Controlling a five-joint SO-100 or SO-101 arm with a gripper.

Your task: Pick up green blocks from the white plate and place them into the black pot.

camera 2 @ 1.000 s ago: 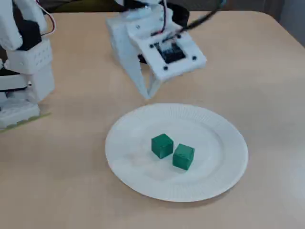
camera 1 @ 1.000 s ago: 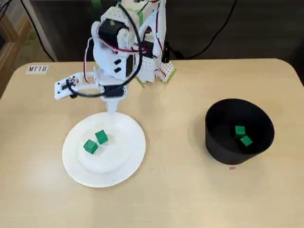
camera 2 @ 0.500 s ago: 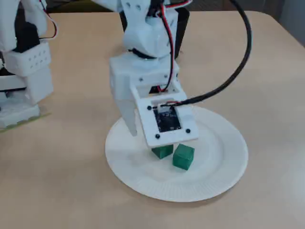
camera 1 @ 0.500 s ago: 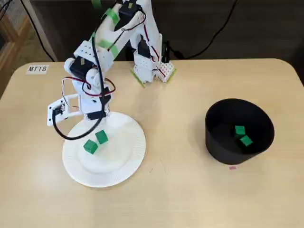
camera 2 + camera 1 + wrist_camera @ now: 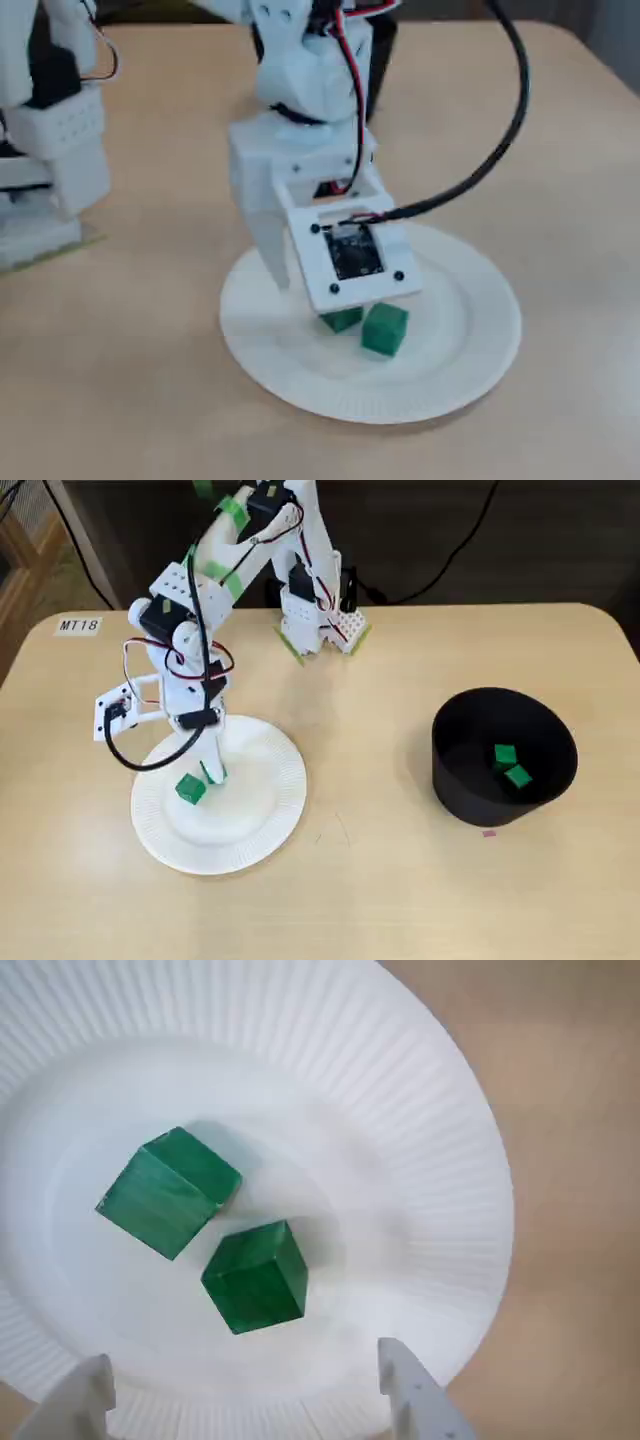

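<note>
End effector (image 5: 245, 1375) spread wide, empty | plate (image 5: 440, 1160): two green blocks (image 5: 255, 1275) | pot (image 5: 455, 780): two more

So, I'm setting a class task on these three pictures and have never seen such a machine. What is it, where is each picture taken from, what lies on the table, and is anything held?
It is a small white robot arm ending in a two-finger gripper. One fixed camera looks down on the whole light wooden table. Another stands low beside the plate. The third rides on the arm's wrist and looks down between the fingers. On the table are a round white paper plate carrying two green cubes, and a black pot with two more green cubes inside. The gripper is open, low over the plate, and holds nothing.
</note>
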